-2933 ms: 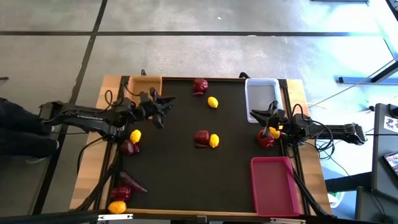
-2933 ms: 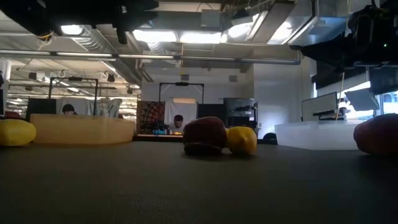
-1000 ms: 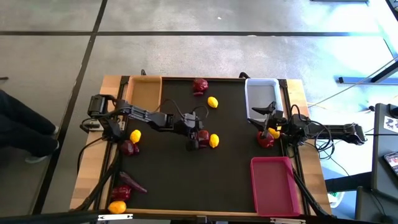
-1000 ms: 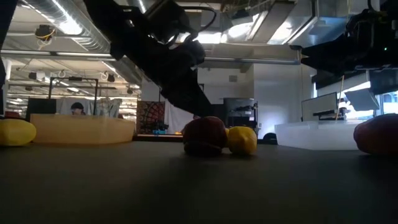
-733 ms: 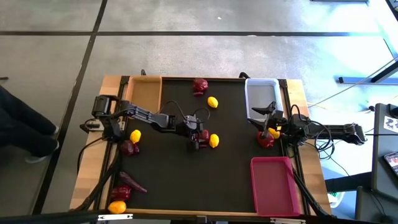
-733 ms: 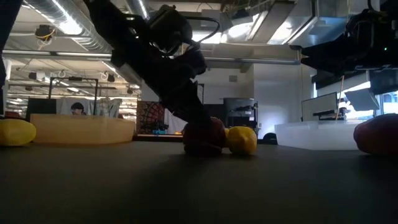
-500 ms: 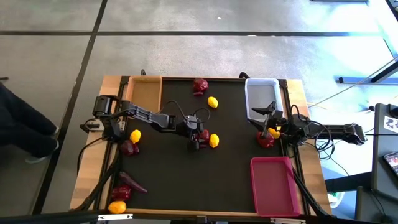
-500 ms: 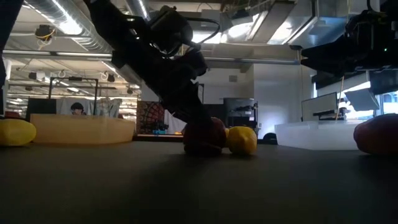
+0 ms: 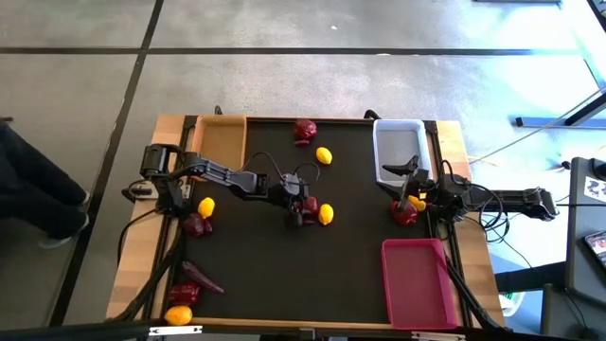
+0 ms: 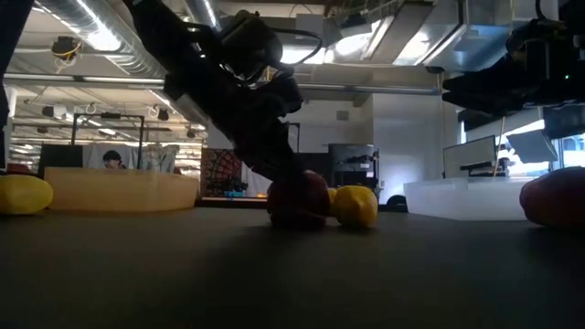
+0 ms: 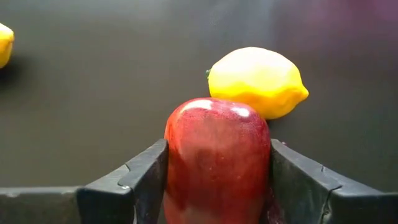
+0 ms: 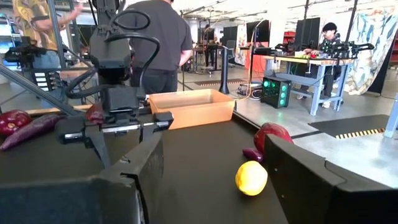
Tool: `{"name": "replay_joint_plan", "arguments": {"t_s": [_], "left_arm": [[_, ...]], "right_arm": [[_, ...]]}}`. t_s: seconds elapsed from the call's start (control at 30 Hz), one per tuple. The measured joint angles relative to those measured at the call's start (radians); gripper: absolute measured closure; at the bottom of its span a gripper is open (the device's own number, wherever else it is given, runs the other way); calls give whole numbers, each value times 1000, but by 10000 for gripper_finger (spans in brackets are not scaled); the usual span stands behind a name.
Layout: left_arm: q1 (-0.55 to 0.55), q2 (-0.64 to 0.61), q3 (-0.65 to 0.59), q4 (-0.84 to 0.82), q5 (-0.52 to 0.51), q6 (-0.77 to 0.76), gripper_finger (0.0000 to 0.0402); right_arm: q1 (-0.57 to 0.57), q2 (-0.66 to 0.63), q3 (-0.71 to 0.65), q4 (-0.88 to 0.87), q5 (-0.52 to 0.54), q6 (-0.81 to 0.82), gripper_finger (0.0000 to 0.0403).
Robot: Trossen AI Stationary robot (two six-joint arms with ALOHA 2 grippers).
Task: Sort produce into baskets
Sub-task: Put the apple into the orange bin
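At the middle of the black mat a dark red round fruit (image 9: 309,206) lies beside a yellow lemon-like fruit (image 9: 326,214). My left gripper (image 9: 301,210) reaches in from the table's left and is shut on the red fruit (image 11: 216,155), with the yellow one (image 11: 256,81) just beyond it. My right gripper (image 9: 396,183) waits open at the right side, in front of the white basket (image 9: 398,142), with nothing between its fingers. A red fruit (image 9: 404,213) and a yellow one (image 9: 418,202) lie close beside it. My left gripper pinches the dark red fruit between its two fingers, one pad on each of two opposite sides (image 11: 173,163). The fingers slant down at it from the table's left. The fruit rests on the mat (image 10: 297,215), close against the yellow fruit (image 10: 355,206).
The tan wooden basket (image 9: 221,137) stands at the far left, the pink basket (image 9: 417,284) at the near right. More produce lies about: a red fruit (image 9: 304,129) and a yellow one (image 9: 324,155) at the far side, and several pieces along the left edge (image 9: 196,225).
My left gripper has come down a little at the dark red fruit in the middle of the mat, so that its fingers now stand low at the fruit's sides. The fruit and the yellow one beside it have stayed in place.
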Motion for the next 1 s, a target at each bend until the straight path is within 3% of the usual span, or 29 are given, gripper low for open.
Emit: {"name": "replay_joint_plan", "arguments": {"t_s": [0.5, 1.0], "left_arm": [[2, -199, -3, -105, -51, -29, 159], [2, -510, -2, -413, -383, -146, 158]], "right_arm": [[0, 0, 0, -3, 0, 0, 164], [0, 0, 0, -1, 24, 0, 164]]}}
